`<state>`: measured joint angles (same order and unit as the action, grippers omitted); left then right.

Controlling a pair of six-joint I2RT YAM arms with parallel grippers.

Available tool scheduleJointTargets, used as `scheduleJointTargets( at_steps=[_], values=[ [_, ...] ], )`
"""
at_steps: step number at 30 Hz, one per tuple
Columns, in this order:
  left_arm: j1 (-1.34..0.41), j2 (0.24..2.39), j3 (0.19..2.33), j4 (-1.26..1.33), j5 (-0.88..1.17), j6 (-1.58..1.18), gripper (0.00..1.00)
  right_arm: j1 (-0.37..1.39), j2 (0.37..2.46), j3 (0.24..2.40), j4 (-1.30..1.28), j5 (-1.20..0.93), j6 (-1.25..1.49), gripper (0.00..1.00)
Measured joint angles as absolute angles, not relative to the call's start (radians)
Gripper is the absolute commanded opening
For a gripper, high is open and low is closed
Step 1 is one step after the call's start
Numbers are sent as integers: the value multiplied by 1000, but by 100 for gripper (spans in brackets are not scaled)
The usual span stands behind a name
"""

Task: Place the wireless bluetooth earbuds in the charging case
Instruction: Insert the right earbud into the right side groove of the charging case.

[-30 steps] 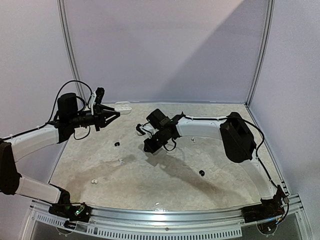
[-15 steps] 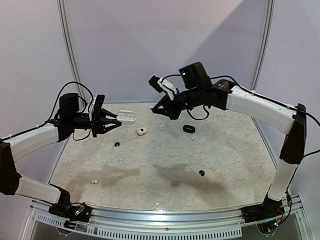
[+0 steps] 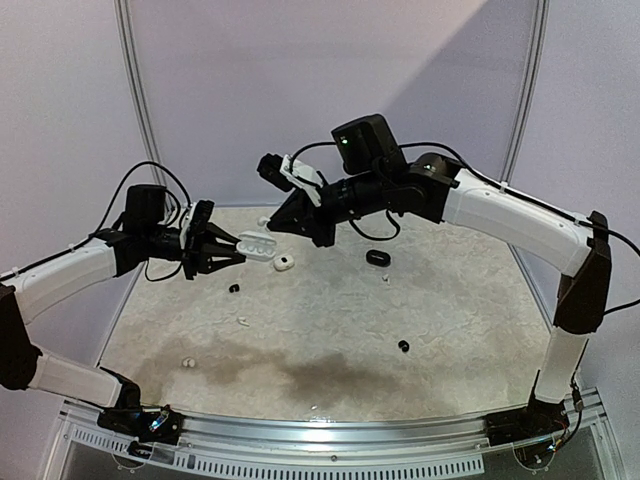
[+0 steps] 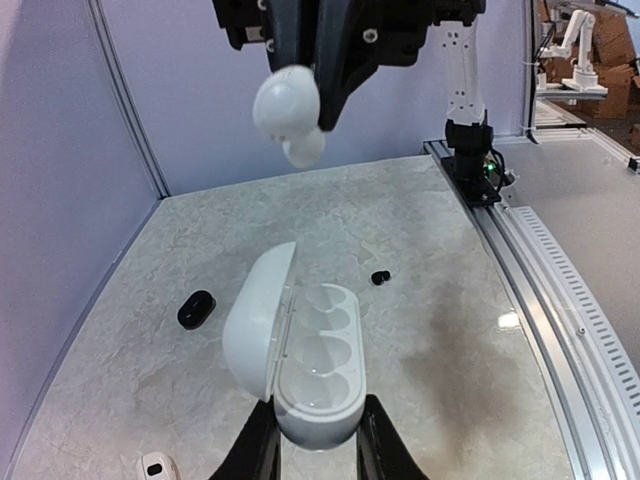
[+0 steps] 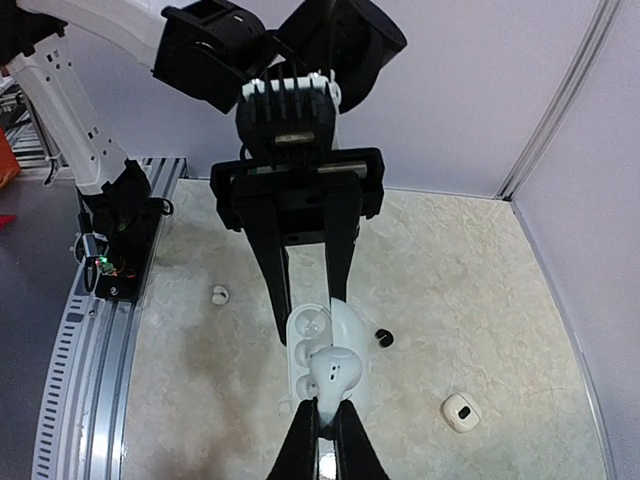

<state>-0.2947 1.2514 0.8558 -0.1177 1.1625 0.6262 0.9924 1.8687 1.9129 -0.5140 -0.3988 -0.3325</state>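
Note:
My left gripper (image 3: pixel 235 250) is shut on an open white charging case (image 3: pixel 258 245) and holds it above the table at the back left. In the left wrist view the case (image 4: pixel 315 360) lies between my fingers with its lid up on the left and its wells empty. My right gripper (image 3: pixel 274 226) is shut on a glossy white earbud (image 5: pixel 333 380) and holds it just above the case (image 5: pixel 305 328). That earbud (image 4: pixel 285 105) hangs over the case in the left wrist view. The two grippers face each other, tips close.
A small white case (image 3: pixel 284 263) and a black case (image 3: pixel 378 258) lie on the table behind. Black earbuds (image 3: pixel 234 289) (image 3: pixel 404 346) and white earbuds (image 3: pixel 187 363) (image 3: pixel 242 322) are scattered on the marbled table. A wall post stands at the left.
My right arm rose from the middle of the table and swung left, bringing the white earbud over the case. My left gripper moved the case a little to the right.

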Motion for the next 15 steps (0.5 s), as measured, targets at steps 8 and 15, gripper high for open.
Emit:
scheduleJointTargets(
  at_steps=[8, 15],
  values=[
    [-310, 1252, 856, -110, 1151, 636, 0, 1021, 1911, 2040, -560, -404, -411, 0],
    [-336, 1261, 856, -66, 1131, 636, 0, 1029, 1988, 2075, -619, -399, -477, 0]
  ],
)
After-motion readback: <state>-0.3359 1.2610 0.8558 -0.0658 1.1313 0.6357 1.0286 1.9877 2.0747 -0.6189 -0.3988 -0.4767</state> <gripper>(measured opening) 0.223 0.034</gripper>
